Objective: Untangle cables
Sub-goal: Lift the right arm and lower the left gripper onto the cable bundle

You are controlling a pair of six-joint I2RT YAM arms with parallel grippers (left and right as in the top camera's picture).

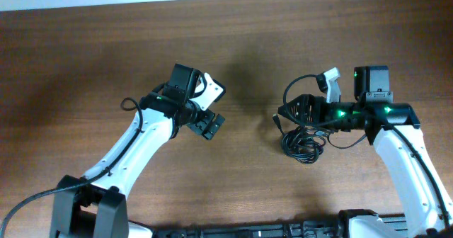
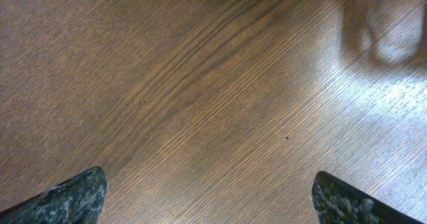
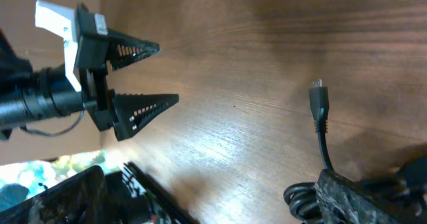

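Over at roughly 4 o'clock from the table's (image 1: 233,40) middle, the cables (image 1: 303,144) are sitting in one bunched-up pile of thin black loops; one plug end (image 3: 319,104) is poking out of the pile toward 10 o'clock in the overhead view, lying flat on the wood. My guess is they're going to be light and floppy, so pulling one strand is probably going to drag the whole clump; that free plug end is looking like the sanest place to grab, with the other arm pinning the bunch.

Right gripper (image 1: 284,112) is hanging right above the pile at its 12 o'clock; in its own wrist view the fingers are standing wide apart, one overlapping the loops, not pinching anything as far as I can tell. Left gripper (image 3: 165,74) is hovering well apart at 9 o'clock, jaws spread and empty over bare wood.
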